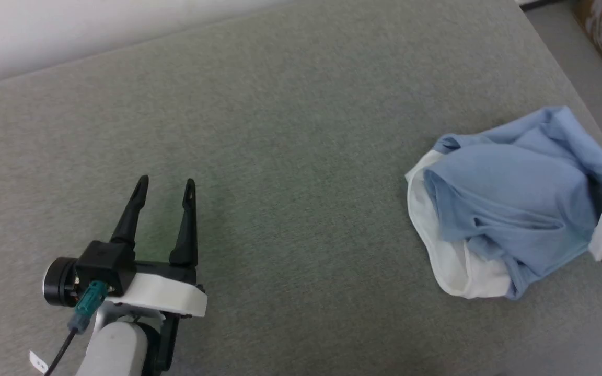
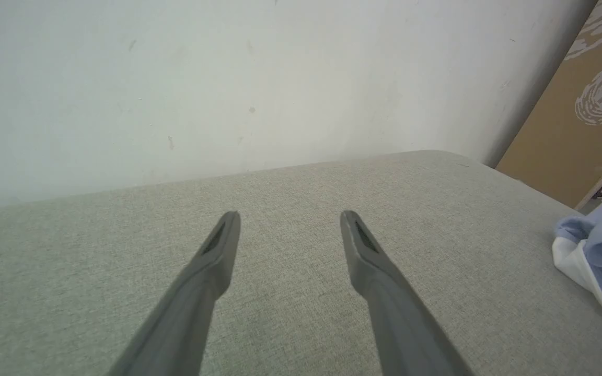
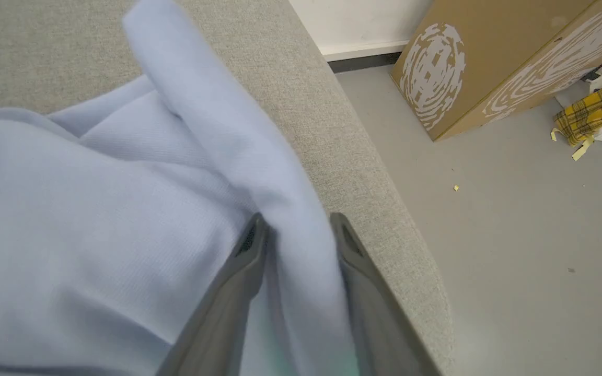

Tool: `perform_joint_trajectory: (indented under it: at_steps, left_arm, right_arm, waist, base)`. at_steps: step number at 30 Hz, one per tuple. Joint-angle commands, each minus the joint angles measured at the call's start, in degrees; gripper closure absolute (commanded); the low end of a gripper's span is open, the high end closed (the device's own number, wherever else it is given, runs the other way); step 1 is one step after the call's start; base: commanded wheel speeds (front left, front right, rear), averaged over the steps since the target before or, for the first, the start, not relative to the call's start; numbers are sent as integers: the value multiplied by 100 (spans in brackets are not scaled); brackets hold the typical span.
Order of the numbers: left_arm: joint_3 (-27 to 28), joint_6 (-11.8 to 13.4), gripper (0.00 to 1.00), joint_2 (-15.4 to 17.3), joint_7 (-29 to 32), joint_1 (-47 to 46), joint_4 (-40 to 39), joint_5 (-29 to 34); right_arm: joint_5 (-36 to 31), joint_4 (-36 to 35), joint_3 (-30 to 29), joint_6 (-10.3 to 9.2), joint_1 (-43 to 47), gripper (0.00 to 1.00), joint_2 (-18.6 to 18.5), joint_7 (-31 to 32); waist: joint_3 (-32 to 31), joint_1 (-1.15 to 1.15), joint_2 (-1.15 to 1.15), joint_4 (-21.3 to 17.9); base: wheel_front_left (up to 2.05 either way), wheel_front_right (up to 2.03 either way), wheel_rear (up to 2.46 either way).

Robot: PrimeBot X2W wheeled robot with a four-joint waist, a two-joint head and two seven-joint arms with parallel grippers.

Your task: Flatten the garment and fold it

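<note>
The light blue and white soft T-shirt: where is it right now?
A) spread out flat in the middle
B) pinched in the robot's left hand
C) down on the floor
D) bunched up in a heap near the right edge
D: the light blue and white soft T-shirt lies bunched in a heap by the right edge of the grey fabric-covered surface, far from the open left hand.

No legible text found. A small white tag point(image 1: 36, 360) by the cable point(image 1: 64, 344) possibly bears marks, too small to read.
</note>
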Motion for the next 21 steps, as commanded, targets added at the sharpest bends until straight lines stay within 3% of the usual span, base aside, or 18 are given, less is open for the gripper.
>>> perform_joint_trajectory:
  at_steps: [1, 6, 11, 15, 21]
  left_arm:
    - [1, -37, 0, 35, -14, -86, 21, 25]
    - [11, -41, 0, 12, -59, -49, 124, -47]
    - [83, 12, 0, -75, -136, 157, 239, -158]
    - [118, 54, 0, -183, -179, 371, 285, -238]
    - [135, 44, 0, -312, -210, 602, 397, -333]
  right_arm:
    - [-62, 224, -23, -12, -96, 0, 80, -196]
    - [-165, 876, -45, -12, -126, 0, 273, -984]
    - [-176, 912, -195, -12, 135, 0, 480, -1729]
    - [-254, 474, -266, -12, 501, 0, 626, -1939]
    - [-377, -791, -422, -12, 1323, 0, 1020, -2008]
  waist:
    - [239, -2, 0, -240]
    - [37, -2, 0, -228]
    - [-373, -2, 0, -178]
    - [-731, -2, 0, -45]
    - [-1181, -2, 0, 413]
  base:
    - [0, 0, 0]
    - [0, 0, 0]
    - [0, 0, 0]
    - [0, 0, 0]
    - [0, 0, 0]
